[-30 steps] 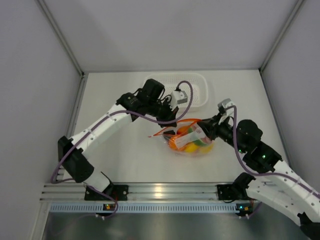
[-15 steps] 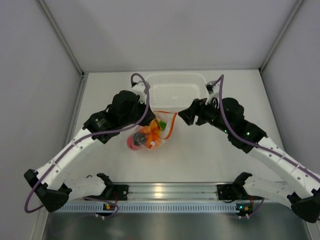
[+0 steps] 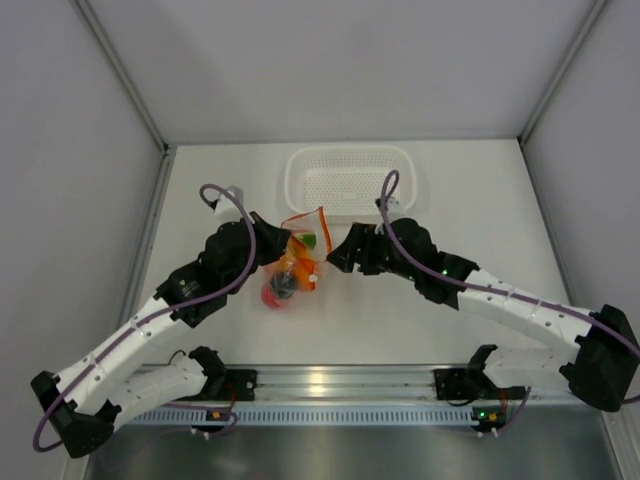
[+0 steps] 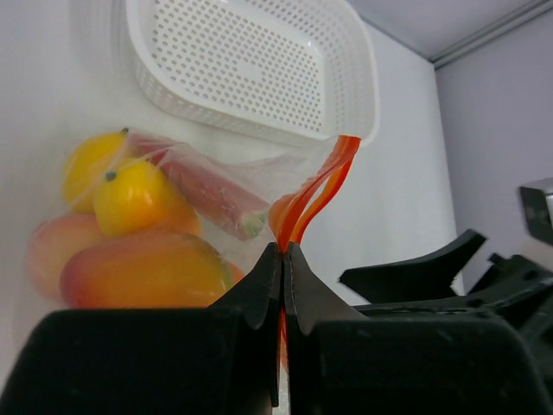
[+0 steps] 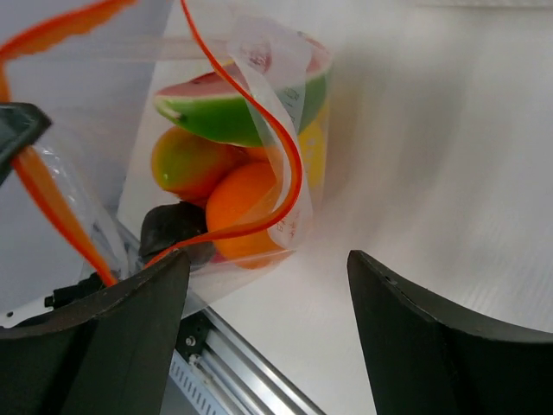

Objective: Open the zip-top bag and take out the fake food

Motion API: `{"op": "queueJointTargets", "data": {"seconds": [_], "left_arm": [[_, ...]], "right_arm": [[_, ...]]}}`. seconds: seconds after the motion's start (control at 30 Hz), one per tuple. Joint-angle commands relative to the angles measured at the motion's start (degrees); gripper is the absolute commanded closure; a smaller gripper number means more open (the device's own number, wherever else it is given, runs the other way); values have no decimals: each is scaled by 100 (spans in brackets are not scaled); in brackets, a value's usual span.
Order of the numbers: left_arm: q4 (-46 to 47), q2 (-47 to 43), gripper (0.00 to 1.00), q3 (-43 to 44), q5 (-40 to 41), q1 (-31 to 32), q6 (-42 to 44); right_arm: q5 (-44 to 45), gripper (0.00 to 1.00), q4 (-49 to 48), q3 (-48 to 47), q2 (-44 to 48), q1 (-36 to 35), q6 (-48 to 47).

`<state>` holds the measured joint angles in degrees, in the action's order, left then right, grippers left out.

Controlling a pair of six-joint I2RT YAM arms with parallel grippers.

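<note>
Jaws on my left gripper [image 4: 282,252] are pressed together, pinching the orange zip strip [image 4: 315,186] of the bag [image 4: 203,169] between the 2 fingertips. Just above the pinch the 2 sides of the strip split apart and rise to a point.

Left of those jaws and a little beyond them, the fake food [image 4: 138,268] sits packed inside the clear plastic. I can see yellow and orange-red fruits and a red piece with a green end. Farther ahead lies the white basket [image 4: 251,69], apart from the bag.

My right gripper [image 5: 268,257] is spread wide and holds nothing. Its 2 fingers stand on either side of bare table [image 5: 432,130], short of the bag. Straight ahead of them the bag hangs from my left gripper, holding a dark piece [image 5: 173,226] lowest, an orange [image 5: 246,207] beside it and a watermelon slice [image 5: 233,108] on top. The strip loops loosely across the front.

From above, the bag lies between the 2 grippers, with the basket beyond both.
</note>
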<state>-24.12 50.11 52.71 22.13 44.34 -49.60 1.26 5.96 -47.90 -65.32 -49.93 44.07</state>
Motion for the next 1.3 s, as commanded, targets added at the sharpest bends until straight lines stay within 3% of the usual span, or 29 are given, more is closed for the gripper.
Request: {"op": "queueJointTargets", "data": {"seconds": [0.0, 0.2, 0.33, 0.43, 0.87, 1.17, 1.2, 1.27], "left_arm": [[1084, -1, 100, -6, 248, 40, -269], [1225, 131, 100, -120, 125, 49, -278], [1313, 131, 100, -208, 186, 49, -269], [1331, 192, 100, -200, 230, 49, -120], [1524, 421, 100, -322, 222, 49, -93], [1665, 447, 100, -375, 55, 49, -225], [1682, 456, 100, -384, 46, 49, -216], [1700, 474, 100, -410, 63, 49, -225]], "right_arm": [[-81, 26, -1008, -79, -454, -131, 400], [-20, 29, -1474, -185, -912, -157, 514], [94, 44, -1458, -193, -1114, -157, 479], [348, 35, -1334, -106, -1062, -140, 409], [1087, 32, -973, 210, 10, -113, 207], [973, 27, -868, -597, -1359, -26, 22], [895, 28, -903, -650, -1491, -8, 5], [832, 40, -834, -843, -1807, 27, -101]]}}
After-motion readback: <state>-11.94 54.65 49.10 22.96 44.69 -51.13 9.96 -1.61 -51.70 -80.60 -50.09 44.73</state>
